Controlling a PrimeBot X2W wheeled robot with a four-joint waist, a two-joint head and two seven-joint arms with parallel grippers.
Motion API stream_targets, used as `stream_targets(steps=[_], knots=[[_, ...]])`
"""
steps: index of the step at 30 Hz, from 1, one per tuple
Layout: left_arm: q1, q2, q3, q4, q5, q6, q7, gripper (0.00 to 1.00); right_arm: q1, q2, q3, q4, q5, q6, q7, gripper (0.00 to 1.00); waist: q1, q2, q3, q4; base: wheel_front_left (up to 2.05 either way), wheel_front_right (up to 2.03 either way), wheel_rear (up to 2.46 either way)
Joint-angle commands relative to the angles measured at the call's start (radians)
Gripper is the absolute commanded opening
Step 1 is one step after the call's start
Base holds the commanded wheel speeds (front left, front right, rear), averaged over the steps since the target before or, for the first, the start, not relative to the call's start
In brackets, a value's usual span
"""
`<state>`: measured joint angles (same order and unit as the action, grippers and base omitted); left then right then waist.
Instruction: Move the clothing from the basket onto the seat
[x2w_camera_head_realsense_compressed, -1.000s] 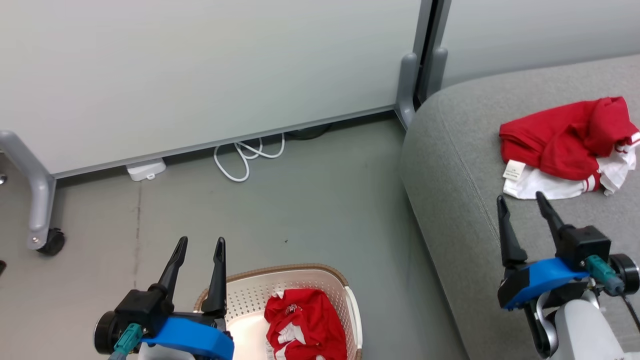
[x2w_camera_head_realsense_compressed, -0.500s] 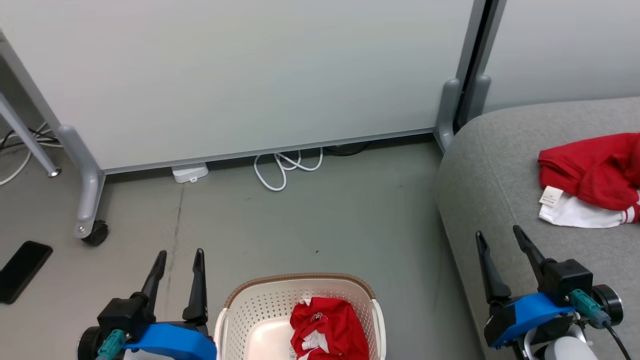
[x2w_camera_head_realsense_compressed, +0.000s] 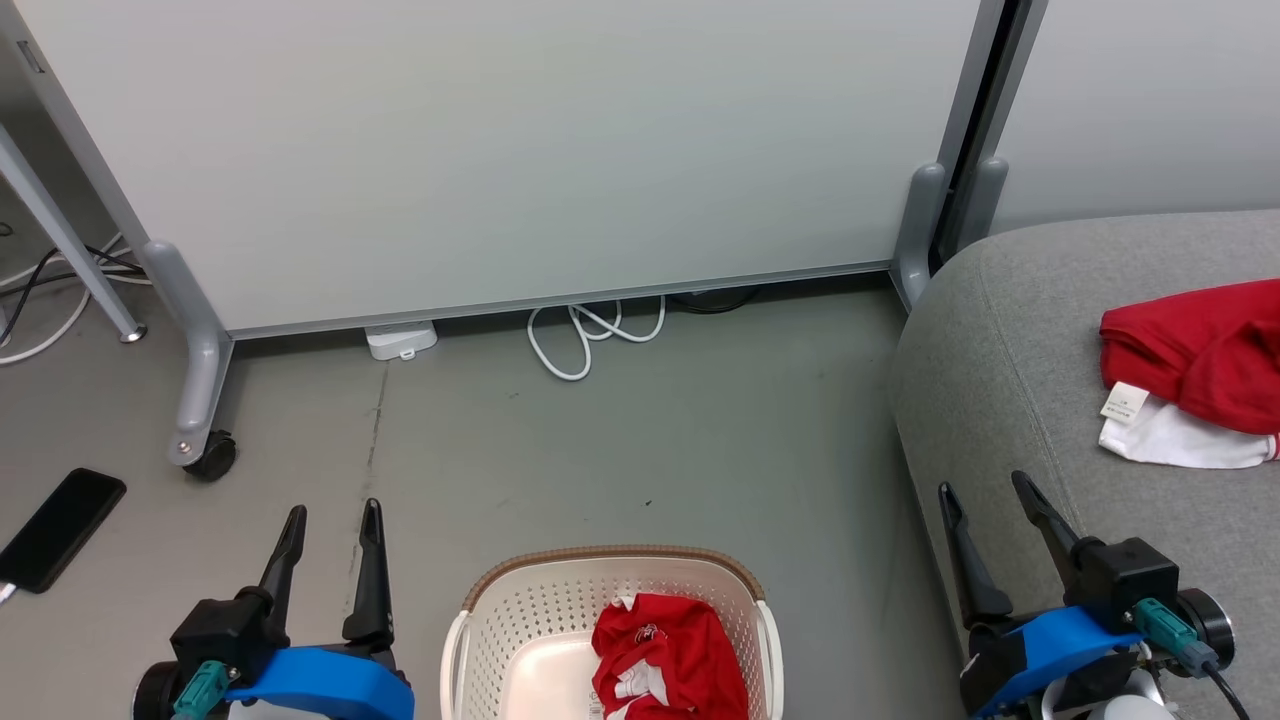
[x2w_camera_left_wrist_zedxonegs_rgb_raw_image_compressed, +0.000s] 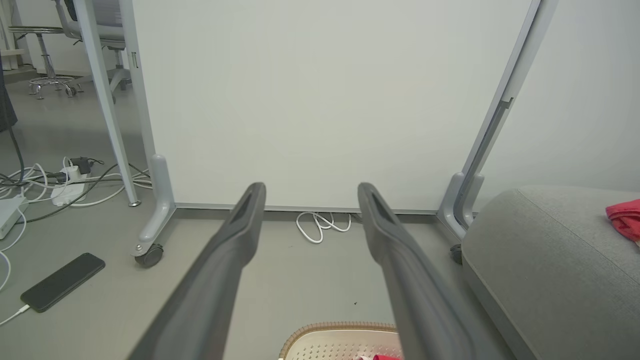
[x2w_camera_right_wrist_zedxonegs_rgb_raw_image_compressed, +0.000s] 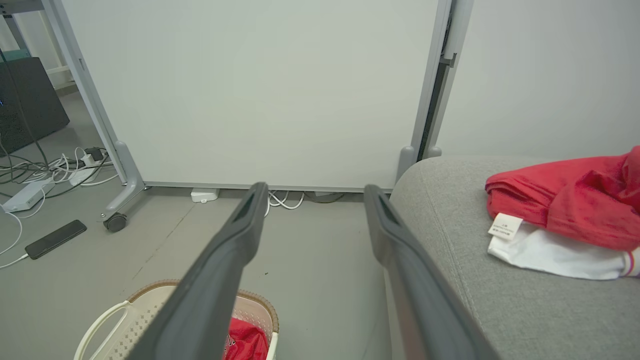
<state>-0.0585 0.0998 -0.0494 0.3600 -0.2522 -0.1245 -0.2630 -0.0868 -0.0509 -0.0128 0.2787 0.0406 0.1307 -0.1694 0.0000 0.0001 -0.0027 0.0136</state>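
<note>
A cream basket (x2w_camera_head_realsense_compressed: 520, 610) with a brown rim stands on the floor at the bottom centre, holding crumpled red clothing (x2w_camera_head_realsense_compressed: 668, 655) with white print. On the grey seat (x2w_camera_head_realsense_compressed: 1000, 380) at the right lies another red garment (x2w_camera_head_realsense_compressed: 1205, 355) with white lining and a tag. My left gripper (x2w_camera_head_realsense_compressed: 330, 515) is open, left of the basket and above the floor. Open too, my right gripper (x2w_camera_head_realsense_compressed: 985, 488) hangs over the seat's left edge, empty. The right wrist view shows the basket (x2w_camera_right_wrist_zedxonegs_rgb_raw_image_compressed: 145, 305), its red clothing (x2w_camera_right_wrist_zedxonegs_rgb_raw_image_compressed: 247, 340) and the garment on the seat (x2w_camera_right_wrist_zedxonegs_rgb_raw_image_compressed: 565, 210).
A white wheeled partition (x2w_camera_head_realsense_compressed: 500, 150) stands behind, with a caster (x2w_camera_head_realsense_compressed: 212, 457) at the left. A white cable coil (x2w_camera_head_realsense_compressed: 590, 335) and a small adapter (x2w_camera_head_realsense_compressed: 400, 340) lie at its foot. A black phone (x2w_camera_head_realsense_compressed: 60, 515) lies on the floor at the far left.
The head camera has swung left, so the seat and garment slid to the right edge and the phone came into view. Both grippers stay open and empty.
</note>
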Motion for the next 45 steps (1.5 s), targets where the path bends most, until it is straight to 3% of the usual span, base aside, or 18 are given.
stream_targets(steps=[1, 25, 32, 45], knots=[[0.001, 0.001, 0.004, 0.002, 0.008, -0.006, -0.003, 1.00, 0.016, 0.001, 0.000, -0.006, 0.006, 0.000, 0.001, 1.00, 0.0000, -0.0001, 0.001, -0.001, 0.00, 0.00, 0.00], [-0.011, -0.014, 0.018, 0.000, 0.023, -0.006, -0.003, 1.00, -0.010, 0.001, 0.026, -0.036, 0.017, 0.000, 0.014, 1.00, 0.0000, -0.0001, 0.051, -0.029, 0.00, 0.00, 0.00], [-0.051, -0.010, -0.005, 0.023, 0.031, -0.006, -0.003, 1.00, -0.050, 0.001, 0.054, -0.066, 0.018, 0.000, 0.010, 1.00, 0.0000, -0.0001, 0.149, -0.088, 0.00, 0.00, 0.00], [-0.222, 0.022, -0.091, 0.140, 0.047, -0.006, -0.003, 1.00, -0.174, 0.001, 0.119, -0.094, 0.049, 0.000, -0.028, 1.00, 0.0000, -0.0001, 0.425, -0.234, 0.00, 0.00, 0.00]])
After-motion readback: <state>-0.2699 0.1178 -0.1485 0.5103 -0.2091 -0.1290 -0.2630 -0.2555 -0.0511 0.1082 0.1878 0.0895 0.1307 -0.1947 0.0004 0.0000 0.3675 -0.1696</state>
